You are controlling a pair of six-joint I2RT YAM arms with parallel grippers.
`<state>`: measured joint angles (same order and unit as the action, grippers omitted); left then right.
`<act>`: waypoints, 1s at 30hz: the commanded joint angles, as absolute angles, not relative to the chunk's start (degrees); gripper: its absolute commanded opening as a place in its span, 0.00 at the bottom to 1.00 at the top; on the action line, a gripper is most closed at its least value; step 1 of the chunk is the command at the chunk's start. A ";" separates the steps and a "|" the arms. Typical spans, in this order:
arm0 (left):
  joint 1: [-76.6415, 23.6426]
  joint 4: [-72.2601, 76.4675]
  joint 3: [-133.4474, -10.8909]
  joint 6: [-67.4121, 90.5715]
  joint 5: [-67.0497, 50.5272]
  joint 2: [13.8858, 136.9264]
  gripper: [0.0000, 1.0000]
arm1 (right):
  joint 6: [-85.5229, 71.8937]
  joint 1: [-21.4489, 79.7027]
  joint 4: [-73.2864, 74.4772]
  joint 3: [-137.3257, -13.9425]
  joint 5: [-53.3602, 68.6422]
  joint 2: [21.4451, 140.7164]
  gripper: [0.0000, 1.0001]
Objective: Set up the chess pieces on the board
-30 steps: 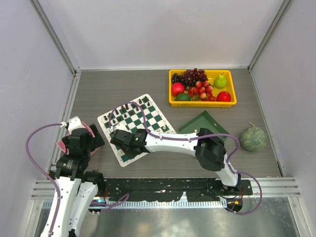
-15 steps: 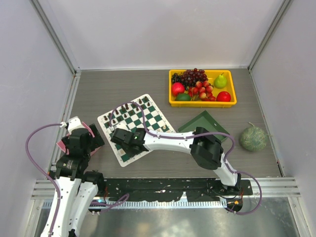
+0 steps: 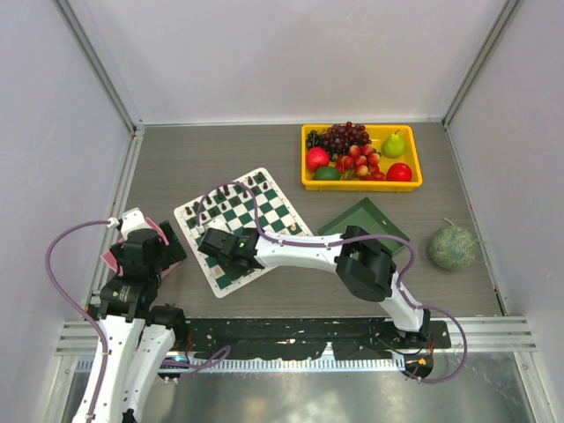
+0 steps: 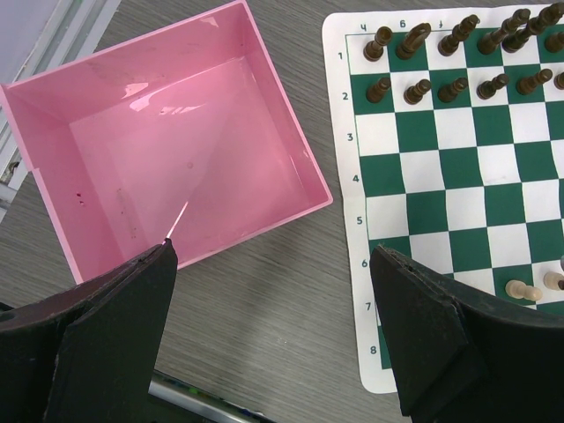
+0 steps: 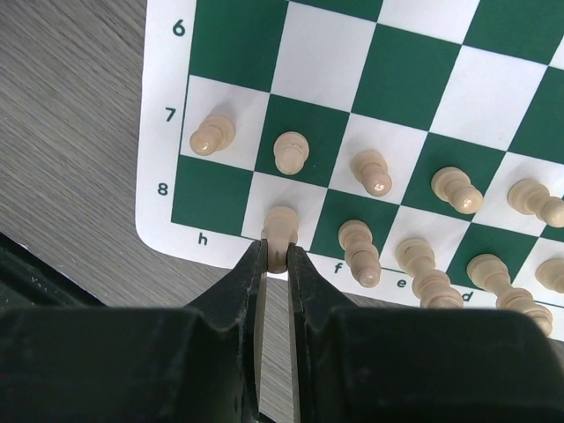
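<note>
The board [image 3: 264,208] is a green and white checkered mat at the middle left of the table. My right gripper [image 5: 276,256] is shut on a cream chess piece [image 5: 280,227] at the board's [image 5: 405,88] near corner, over the white square by the letter g. Several more cream pieces [image 5: 370,169] stand or lean along rows 7 and 8. Dark pieces [image 4: 441,62] fill rows 1 and 2 on the far side. My left gripper [image 4: 273,257] hangs open over bare table between a pink box [image 4: 176,150] and the board's edge [image 4: 348,220], with nothing between its fingers.
A yellow tray [image 3: 361,183] of fruit sits at the back right. A dark green square tray [image 3: 363,222] lies right of the board, and a green melon [image 3: 452,248] lies near the right wall. In the top view the pink box [image 3: 110,259] shows partly under my left arm.
The right arm's elbow has swung a little to the left, while its gripper stays shut on the cream piece at the board's near corner. The left arm has not moved.
</note>
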<state>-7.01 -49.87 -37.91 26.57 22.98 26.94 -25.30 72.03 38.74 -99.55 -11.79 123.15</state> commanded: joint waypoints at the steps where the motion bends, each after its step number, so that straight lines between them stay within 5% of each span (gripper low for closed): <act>1: -6.68 -47.99 -38.41 26.54 23.99 26.98 0.99 | -24.96 71.98 36.91 -101.51 -11.25 122.96 0.10; 30: -6.68 -47.90 -38.32 26.46 23.64 27.16 0.99 | -25.40 71.98 36.91 -100.46 -11.25 123.58 0.20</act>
